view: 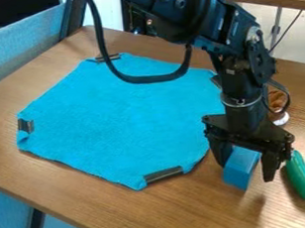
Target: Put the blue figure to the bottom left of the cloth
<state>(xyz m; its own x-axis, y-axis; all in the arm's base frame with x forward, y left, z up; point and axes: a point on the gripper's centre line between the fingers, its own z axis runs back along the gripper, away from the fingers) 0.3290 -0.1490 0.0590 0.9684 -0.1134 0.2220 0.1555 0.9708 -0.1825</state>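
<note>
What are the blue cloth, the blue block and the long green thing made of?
The cloth looks like soft, fuzzy fabric, maybe towelling: its surface is matt and its edges ripple. The blue block has flat, smooth sides, so it might be painted wood or plastic. The long green thing seems to be smooth plastic, because it has shiny spots.

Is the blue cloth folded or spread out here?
Spread out: the cloth lies across the table as one wide sheet, with a small curl at its left corner.
</note>
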